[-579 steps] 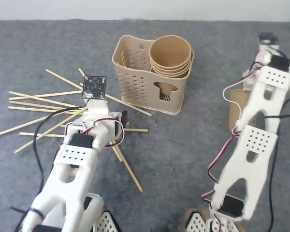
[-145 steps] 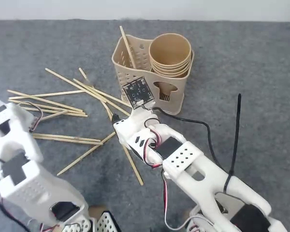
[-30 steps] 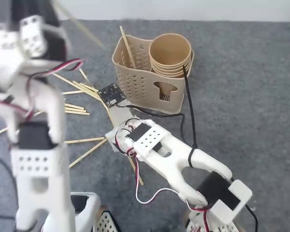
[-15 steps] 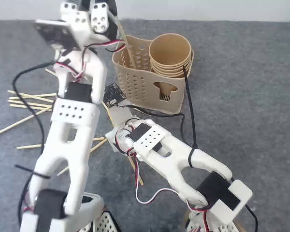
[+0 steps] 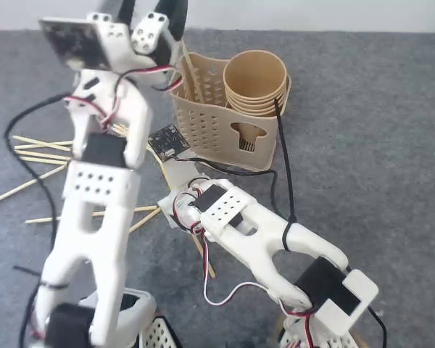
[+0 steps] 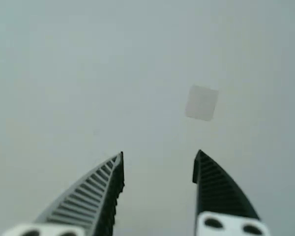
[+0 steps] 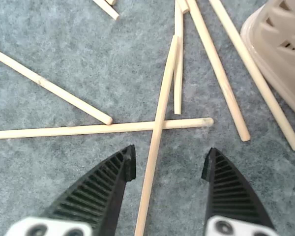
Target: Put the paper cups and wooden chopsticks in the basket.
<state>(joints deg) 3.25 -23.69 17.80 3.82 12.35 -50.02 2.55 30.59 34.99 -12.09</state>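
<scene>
Our right tool gapes empty with a wooden chopstick lying between its tips, so we should drop straight, pinching short of the crossing stick; our left tool, open and empty, is raised high, facing the wall.

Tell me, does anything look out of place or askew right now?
Yes: loose chopsticks lie crisscrossed on the mat beside the basket, not in it. The cups sit nested upright inside; nothing looks spilled or damaged.

Grey-carpeted desk; loose chopsticks lie scattered and crossed on it; basket stands just beside them.
</scene>
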